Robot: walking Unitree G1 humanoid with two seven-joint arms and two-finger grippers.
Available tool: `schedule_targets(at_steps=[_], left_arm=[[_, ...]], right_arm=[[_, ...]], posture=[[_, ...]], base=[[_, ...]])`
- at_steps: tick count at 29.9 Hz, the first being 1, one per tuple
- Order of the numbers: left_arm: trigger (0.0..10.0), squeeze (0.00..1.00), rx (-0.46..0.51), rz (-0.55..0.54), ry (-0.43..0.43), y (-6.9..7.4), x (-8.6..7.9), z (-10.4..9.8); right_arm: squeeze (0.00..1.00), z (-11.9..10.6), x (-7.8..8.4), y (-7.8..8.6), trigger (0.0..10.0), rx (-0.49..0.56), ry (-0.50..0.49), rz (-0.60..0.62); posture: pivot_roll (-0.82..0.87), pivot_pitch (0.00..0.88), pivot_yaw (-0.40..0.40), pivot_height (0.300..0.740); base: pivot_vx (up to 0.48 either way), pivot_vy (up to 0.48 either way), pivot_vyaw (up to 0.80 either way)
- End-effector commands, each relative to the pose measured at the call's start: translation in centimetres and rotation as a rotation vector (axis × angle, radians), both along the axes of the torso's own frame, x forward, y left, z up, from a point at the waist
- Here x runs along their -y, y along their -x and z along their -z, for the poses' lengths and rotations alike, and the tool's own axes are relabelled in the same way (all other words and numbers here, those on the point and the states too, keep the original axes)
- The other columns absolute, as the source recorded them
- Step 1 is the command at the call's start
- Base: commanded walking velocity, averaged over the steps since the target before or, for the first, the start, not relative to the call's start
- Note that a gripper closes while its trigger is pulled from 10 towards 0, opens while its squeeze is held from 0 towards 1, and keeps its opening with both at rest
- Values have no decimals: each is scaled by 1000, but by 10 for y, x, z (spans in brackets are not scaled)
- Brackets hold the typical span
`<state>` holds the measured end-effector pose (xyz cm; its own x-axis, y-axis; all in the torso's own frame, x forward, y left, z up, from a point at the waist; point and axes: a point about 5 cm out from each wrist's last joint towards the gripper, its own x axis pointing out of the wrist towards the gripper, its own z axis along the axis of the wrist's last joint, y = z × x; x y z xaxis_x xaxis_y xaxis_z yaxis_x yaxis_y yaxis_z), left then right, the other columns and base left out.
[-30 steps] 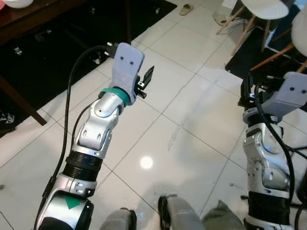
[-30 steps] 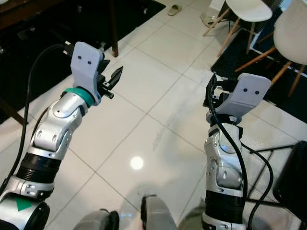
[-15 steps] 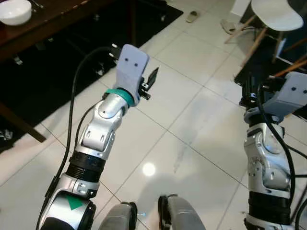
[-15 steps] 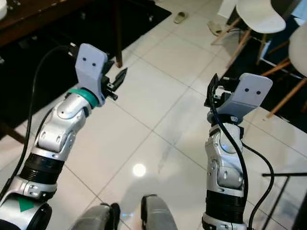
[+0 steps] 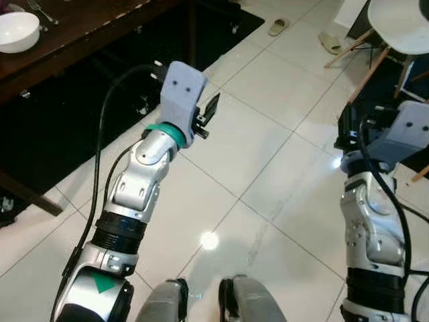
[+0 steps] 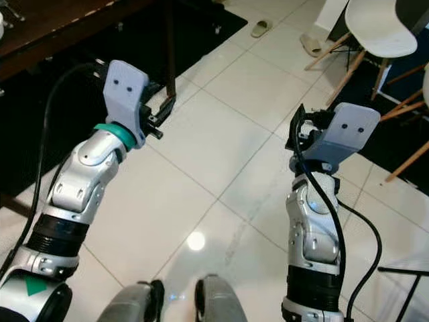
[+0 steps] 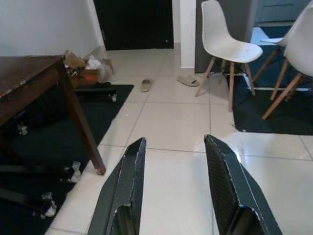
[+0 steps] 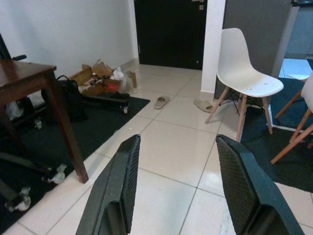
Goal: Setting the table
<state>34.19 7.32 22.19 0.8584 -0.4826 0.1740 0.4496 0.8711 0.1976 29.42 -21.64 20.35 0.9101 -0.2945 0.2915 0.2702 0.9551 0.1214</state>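
Carrying nothing, the left gripper (image 7: 178, 191) and the right gripper (image 8: 183, 193) are raised over the tiled floor (image 5: 268, 127) with fingers spread, probably ready for the white bowl (image 5: 17, 30) on the dark wooden table (image 5: 80, 30) at the robot's left.

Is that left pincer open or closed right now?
Open. The left pincer has its two black fingers spread apart, bare floor between them, nothing held.

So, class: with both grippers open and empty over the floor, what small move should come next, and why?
Probably a turn and step left toward the dark wooden table: the white bowl sits there, while the left gripper and right gripper hold nothing above the tiled floor.
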Motion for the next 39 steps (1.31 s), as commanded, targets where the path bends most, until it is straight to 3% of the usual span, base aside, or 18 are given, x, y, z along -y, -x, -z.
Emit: schedule_targets(at_steps=[1,39], left_arm=[[10000,0,-8,14,-12,1,4,4],[10000,0,-2,19,-9,0,6,3]], right_arm=[[0,2,5,1,10000,-9,-2,20],[0,0,4,0,10000,-4,4,18]], posture=[[-35,97,43,740],[-35,82,40,740]], base=[[480,0,0],[480,0,0]])
